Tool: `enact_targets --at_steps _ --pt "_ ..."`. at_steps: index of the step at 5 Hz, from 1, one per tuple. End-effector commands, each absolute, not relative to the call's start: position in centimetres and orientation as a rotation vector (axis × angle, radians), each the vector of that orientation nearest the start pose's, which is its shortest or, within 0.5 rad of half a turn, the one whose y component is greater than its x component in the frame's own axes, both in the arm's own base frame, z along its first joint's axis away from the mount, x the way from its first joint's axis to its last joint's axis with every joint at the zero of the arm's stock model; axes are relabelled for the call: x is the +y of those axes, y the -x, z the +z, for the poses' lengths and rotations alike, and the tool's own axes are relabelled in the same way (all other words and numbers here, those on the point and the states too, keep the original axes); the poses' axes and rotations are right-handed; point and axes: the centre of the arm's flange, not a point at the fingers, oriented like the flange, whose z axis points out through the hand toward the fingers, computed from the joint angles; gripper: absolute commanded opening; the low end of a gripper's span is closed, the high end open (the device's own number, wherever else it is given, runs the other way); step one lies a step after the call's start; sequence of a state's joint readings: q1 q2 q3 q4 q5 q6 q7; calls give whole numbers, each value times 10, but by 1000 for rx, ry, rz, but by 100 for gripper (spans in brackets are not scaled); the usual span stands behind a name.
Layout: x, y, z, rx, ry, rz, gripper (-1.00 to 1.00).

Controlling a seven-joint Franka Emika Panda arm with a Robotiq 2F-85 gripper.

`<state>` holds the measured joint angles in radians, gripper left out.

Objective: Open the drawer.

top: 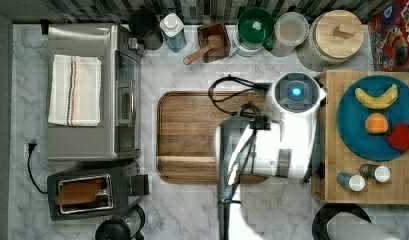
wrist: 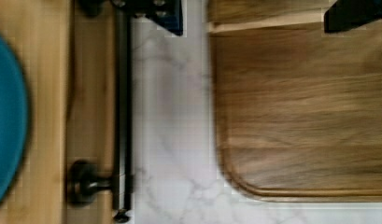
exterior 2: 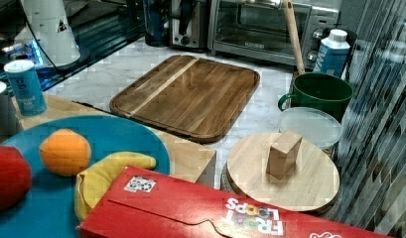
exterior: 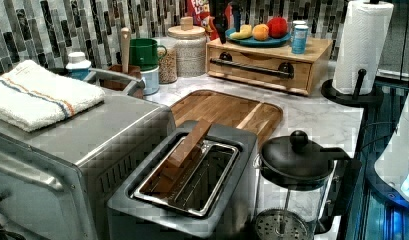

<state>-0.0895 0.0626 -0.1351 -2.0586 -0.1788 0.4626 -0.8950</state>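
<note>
Gripper (wrist: 254, 11) cut off at frame edge — two dark fingertips spread wide, gripping nothing. Drawer (exterior: 259, 67) shut in bamboo box beside walnut tray (wrist: 305, 116); long black bar handle (wrist: 122, 107).

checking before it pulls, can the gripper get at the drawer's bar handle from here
Probably yes. In the wrist view the gripper hangs over bare marble right beside the black handle, and nothing lies between them.

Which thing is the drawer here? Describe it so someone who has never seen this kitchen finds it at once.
Find the light-wood bamboo box under the round blue plate of fruit, against the tiled wall. The drawer is its wide shallow front. Its long black bar handle sets it apart from the dark walnut tray nearby.
</note>
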Motion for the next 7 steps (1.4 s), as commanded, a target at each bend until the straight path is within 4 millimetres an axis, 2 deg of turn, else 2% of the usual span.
enact_targets --at_steps 1,2,3,4,6,7 --pt "-189 -532 385 -76 3298 38 100" --pt "-199 -531 374 -84 3294 80 100" --pt "-201 -531 355 -66 3302 83 100" --pt "-212 -529 336 -89 3311 49 100" --pt "-228 -513 303 -135 3328 61 100" --pt "-225 -509 286 -131 3334 35 100"
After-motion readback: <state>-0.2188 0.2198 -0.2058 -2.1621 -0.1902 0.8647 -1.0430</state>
